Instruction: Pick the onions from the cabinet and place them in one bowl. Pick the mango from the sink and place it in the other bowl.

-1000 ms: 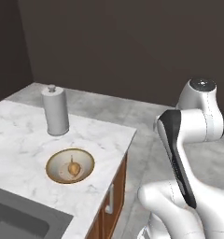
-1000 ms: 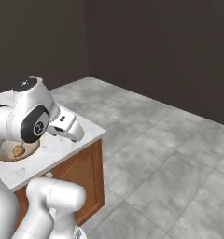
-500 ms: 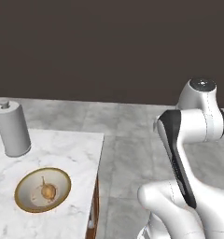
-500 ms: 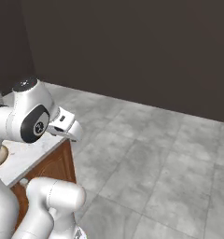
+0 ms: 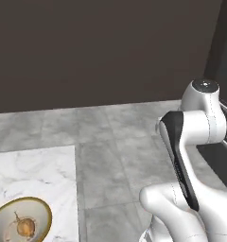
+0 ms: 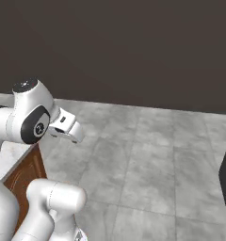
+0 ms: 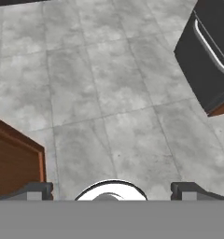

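Note:
The shallow tan bowl (image 5: 21,221) sits on the white marble counter (image 5: 35,172) at the lower left of the left base view, with a tan onion (image 5: 24,228) with a thin stem lying in it. My gripper (image 6: 70,131) hangs out over the grey floor, past the counter's end and well away from the bowl. In the hand view the gripper (image 7: 113,190) is open, its fingertips (image 7: 37,190) wide apart with nothing between them. The cabinet, sink, mango and other bowl are out of view.
Grey tiled floor (image 6: 148,155) spreads ahead to a dark wall. The counter's reddish wooden side (image 7: 13,163) is at the left of the hand view. A dark appliance with a bar handle (image 7: 207,60) stands to the right.
The whole picture has swung to the right, so the camera has turned. The counter and bowl slid to the left edge and the paper towel roll left the view. The gripper stays open.

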You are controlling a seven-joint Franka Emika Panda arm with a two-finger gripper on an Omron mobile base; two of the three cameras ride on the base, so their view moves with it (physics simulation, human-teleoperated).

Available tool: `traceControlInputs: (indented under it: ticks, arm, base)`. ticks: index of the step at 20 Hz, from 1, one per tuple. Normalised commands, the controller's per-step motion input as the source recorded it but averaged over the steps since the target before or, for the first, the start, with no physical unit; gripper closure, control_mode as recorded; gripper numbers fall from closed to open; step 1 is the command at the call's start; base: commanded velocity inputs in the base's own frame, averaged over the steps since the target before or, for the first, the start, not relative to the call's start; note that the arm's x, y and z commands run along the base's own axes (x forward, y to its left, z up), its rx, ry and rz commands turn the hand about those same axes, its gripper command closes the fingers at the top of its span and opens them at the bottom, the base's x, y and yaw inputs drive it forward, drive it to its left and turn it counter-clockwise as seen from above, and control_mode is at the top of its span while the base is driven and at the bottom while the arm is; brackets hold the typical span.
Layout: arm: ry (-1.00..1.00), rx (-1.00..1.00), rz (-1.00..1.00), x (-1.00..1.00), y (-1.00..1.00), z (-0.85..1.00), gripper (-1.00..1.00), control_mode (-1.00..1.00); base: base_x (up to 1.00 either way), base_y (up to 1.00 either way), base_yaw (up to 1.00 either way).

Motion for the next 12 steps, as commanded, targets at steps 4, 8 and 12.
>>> traceControlInputs:
  ticks: [4,8,12]
  arm:
    - [0.0,0.0,0.0,0.0,0.0,0.0,-1.0,1.0]
    - [0.0,0.0,0.0,0.0,0.0,0.0,-1.0,1.0]
    - [0.0,0.0,0.0,0.0,0.0,0.0,-1.0,1.0]
  base:
    - [0.0,-0.01,-0.44]
    - [0.0,0.0,-0.44]
    - [0.0,0.0,-0.45]
